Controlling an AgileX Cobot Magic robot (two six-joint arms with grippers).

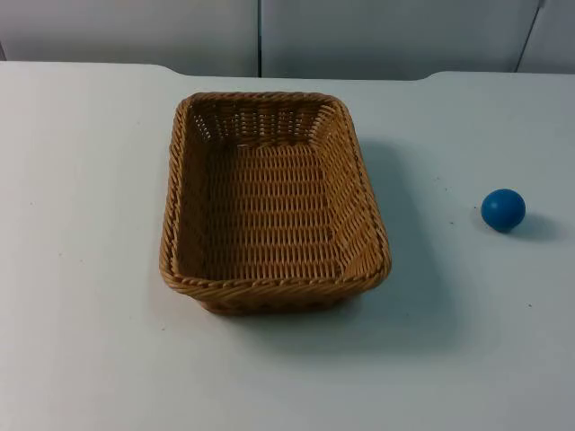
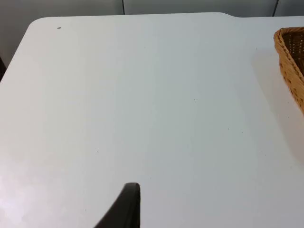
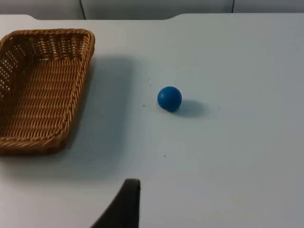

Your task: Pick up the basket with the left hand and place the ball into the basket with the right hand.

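Note:
A tan wicker basket (image 1: 269,289) stands upright on the middle of the white table, with nothing in it. A small blue ball (image 1: 503,209) rests on the table to its right, well apart from it. My left gripper (image 2: 126,209) hangs over bare table to the left of the basket, whose corner (image 2: 290,57) shows in the left wrist view. My right gripper (image 3: 126,206) hangs above the table, short of the ball (image 3: 169,98) and the basket (image 3: 28,145), touching neither.
A grey partition wall (image 1: 269,36) closes the table's far edge. The table's left far corner (image 2: 35,23) is rounded. Open white surface lies around the basket and the ball.

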